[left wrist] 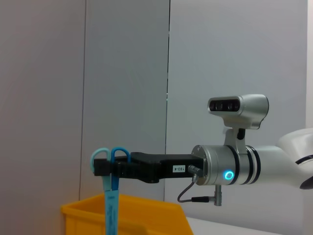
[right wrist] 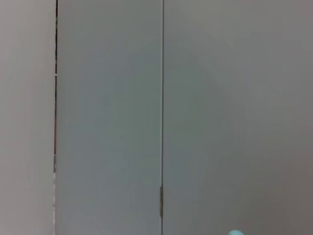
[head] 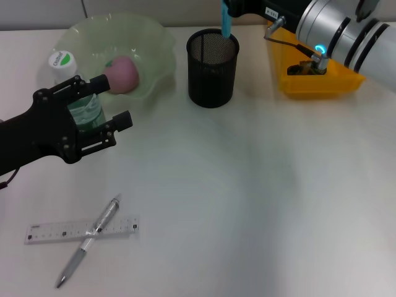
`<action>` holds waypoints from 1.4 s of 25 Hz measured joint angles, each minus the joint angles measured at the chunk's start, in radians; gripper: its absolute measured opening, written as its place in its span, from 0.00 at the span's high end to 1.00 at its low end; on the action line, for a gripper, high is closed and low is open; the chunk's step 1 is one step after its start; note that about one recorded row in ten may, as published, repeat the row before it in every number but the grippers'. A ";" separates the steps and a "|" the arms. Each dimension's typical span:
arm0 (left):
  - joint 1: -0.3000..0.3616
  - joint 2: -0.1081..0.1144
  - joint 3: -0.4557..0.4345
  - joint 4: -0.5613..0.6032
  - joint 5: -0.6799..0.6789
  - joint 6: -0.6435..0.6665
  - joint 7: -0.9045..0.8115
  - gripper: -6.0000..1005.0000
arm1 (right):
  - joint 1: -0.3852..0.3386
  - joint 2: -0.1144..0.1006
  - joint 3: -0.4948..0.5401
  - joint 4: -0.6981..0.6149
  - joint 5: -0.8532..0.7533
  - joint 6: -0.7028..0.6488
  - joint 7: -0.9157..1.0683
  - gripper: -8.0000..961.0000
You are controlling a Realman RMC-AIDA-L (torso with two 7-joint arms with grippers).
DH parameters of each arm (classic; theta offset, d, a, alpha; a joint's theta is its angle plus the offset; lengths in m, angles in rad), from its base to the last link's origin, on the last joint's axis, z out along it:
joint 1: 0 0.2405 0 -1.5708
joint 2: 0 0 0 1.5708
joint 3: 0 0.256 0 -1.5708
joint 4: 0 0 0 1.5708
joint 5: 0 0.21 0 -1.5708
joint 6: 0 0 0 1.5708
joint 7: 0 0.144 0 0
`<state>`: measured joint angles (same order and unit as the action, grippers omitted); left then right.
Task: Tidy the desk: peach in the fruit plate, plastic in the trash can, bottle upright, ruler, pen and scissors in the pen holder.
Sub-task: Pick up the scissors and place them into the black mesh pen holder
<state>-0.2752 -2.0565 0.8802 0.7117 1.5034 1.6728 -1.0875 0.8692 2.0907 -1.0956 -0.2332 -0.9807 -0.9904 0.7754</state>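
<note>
Head view, right gripper (head: 226,7): top centre of frame; you have its jaws closed on the scissors (head: 226,25), blades down over the pen holder (head: 212,60), lined up to drop in.
Head view, left gripper (head: 93,117): left of frame; jaws open near the bottle (head: 83,111), upright beside the fruit plate (head: 154,49).
Head view, done: peach (head: 124,74) in the plate.
Head view, pending: ruler (head: 80,230) and pen (head: 90,241) crossed, lower left of the bench (head: 260,204).
Head view, trash can (head: 322,83): upper right; contents unclear.
Left wrist view: scissors (left wrist: 110,196) hang vertically from the right gripper (left wrist: 107,169), handles pinched.
Right wrist view: wall, with a scissors handle tip at the bottom edge.
</note>
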 joint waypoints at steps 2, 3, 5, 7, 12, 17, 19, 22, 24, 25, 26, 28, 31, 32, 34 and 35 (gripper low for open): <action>-0.002 0.000 0.002 0.000 0.000 0.000 0.000 0.25 | 0.005 0.000 -0.010 0.001 0.000 0.007 0.010 0.86; -0.003 0.000 0.002 0.000 0.000 0.000 0.000 0.25 | 0.008 0.000 -0.018 0.001 0.000 0.012 0.018 0.85; -0.003 0.001 0.002 0.000 0.000 -0.001 0.000 0.25 | 0.014 0.000 -0.035 0.001 0.000 0.030 0.034 0.85; -0.003 0.001 0.001 0.002 0.000 -0.003 0.000 0.25 | 0.021 0.000 -0.053 0.002 0.000 0.056 0.041 0.85; -0.004 0.001 -0.001 0.003 0.000 -0.003 0.000 0.25 | 0.028 0.000 -0.085 0.002 0.000 0.085 0.043 0.85; -0.004 0.002 0.000 0.006 0.000 -0.004 0.000 0.25 | 0.028 0.000 -0.080 -0.006 0.002 0.105 0.039 0.85; -0.004 0.004 0.001 0.007 0.000 -0.004 -0.002 0.25 | 0.026 0.001 -0.079 -0.009 0.002 0.110 0.039 0.85; -0.005 0.005 -0.002 0.006 0.000 -0.006 -0.002 0.25 | 0.027 0.001 -0.086 -0.009 0.002 0.111 0.040 0.85; -0.006 0.003 -0.005 0.007 0.000 -0.008 -0.001 0.25 | 0.027 0.001 -0.086 -0.006 0.001 0.111 0.039 0.84; -0.006 0.003 -0.005 0.007 0.000 -0.008 -0.001 0.25 | 0.028 0.002 -0.086 -0.006 0.000 0.111 0.040 0.84; -0.007 0.003 -0.006 0.007 0.000 -0.009 -0.001 0.25 | 0.029 0.002 -0.087 -0.006 -0.002 0.113 0.041 0.84; -0.011 0.003 -0.006 0.007 0.000 -0.010 -0.001 0.25 | 0.030 0.002 -0.087 -0.007 -0.002 0.114 0.042 0.84; -0.013 0.005 -0.006 0.009 0.000 -0.013 -0.002 0.25 | 0.032 0.002 -0.087 -0.011 -0.002 0.115 0.045 0.84; -0.014 0.005 -0.006 0.011 0.000 -0.014 -0.004 0.25 | 0.032 0.002 -0.087 -0.011 -0.002 0.115 0.045 0.84; -0.016 0.004 -0.006 0.014 0.000 -0.017 -0.007 0.25 | 0.030 0.002 -0.087 -0.011 -0.002 0.115 0.044 0.84; -0.018 0.004 -0.006 0.014 0.000 -0.019 -0.007 0.25 | 0.028 0.002 -0.087 -0.011 -0.002 0.115 0.044 0.84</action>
<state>-0.2931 -2.0528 0.8742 0.7260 1.5033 1.6538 -1.0950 0.8975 2.0923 -1.1827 -0.2438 -0.9828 -0.8756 0.8198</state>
